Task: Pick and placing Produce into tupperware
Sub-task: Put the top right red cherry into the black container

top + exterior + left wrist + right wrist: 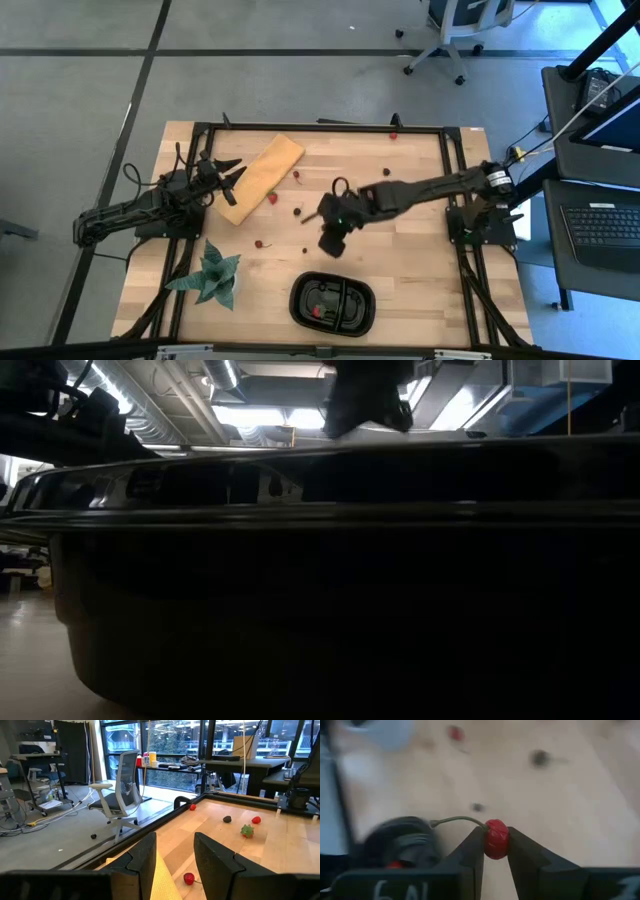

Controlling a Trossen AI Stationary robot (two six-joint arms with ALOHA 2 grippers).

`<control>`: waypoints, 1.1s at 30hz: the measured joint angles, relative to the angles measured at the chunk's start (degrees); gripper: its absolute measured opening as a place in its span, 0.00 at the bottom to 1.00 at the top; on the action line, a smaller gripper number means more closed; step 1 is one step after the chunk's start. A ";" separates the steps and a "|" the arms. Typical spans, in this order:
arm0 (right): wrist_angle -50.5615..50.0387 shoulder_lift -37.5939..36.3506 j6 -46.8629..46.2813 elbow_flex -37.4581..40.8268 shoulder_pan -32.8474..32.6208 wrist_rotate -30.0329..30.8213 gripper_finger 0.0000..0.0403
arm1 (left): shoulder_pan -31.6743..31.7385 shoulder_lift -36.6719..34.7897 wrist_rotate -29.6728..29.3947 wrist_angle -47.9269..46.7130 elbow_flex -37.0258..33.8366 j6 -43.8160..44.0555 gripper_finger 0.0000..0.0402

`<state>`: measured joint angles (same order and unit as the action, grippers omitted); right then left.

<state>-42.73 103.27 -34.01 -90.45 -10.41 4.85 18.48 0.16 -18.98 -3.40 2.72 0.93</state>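
Bench (420, 270) carries black tupperware (333, 302) at its near edge; right gripper (496, 851), mid-bench, fingers clenched on one small red produce piece (496, 839): probably light, soft, bruisable, best pinched gently across its body; left gripper (172, 862) idles empty, fingers apart.

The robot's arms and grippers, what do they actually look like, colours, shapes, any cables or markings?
Both arms are dark, nearly black, built of slim jointed segments. The left arm has loose black cables looping near its wrist; the right arm shows a pale band near its base and a small green light by the wrist. The left gripper and right gripper each have two flat, angular black fingers. Pale lettering marks the right gripper's body.
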 joint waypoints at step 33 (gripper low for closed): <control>11.48 13.28 -3.86 0.03 -17.78 2.11 0.19 | -0.02 0.00 0.00 -0.24 0.01 0.07 0.31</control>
<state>-31.24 116.55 -37.87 -90.41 -28.18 6.96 18.46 0.16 -18.98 -3.64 2.73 0.99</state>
